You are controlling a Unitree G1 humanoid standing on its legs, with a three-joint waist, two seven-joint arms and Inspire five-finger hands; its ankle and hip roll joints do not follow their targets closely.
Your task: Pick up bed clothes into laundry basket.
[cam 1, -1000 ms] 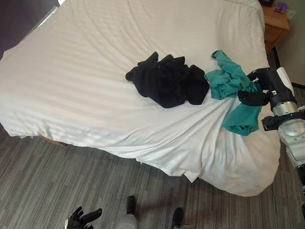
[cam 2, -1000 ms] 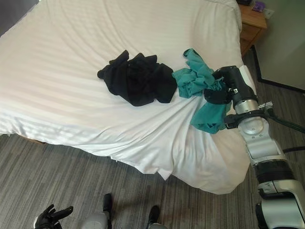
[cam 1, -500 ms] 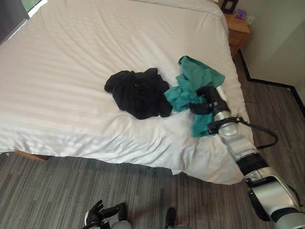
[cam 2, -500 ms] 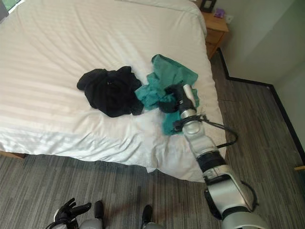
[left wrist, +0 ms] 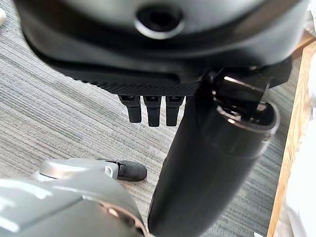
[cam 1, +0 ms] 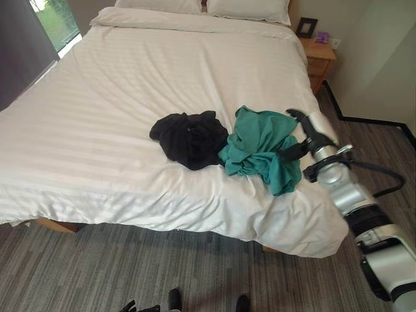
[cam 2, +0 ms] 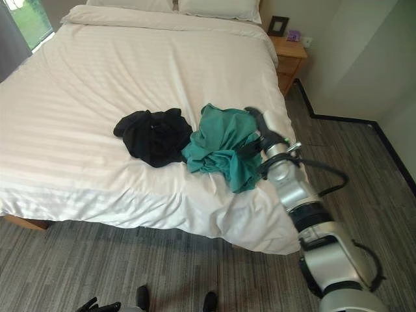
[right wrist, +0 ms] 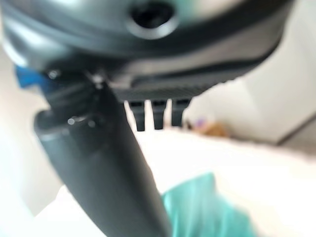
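Two garments: black heap (cam 1: 189,137), teal heap (cam 1: 260,147) trailing toward the bed (cam 1: 130,78) edge.
Right hand (cam 1: 304,133): fingers straight, spread, touching teal.

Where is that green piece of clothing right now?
The green garment lies bunched on the white bed near its right edge, touching the black clothes on its left, with the robot's right hand against its right side.

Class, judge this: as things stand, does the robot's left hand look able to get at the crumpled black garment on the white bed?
Probably not. The left hand hangs low over the grey floor beside the bed, while the crumpled black garment lies mid-mattress, nearer the right hand at the teal cloth.
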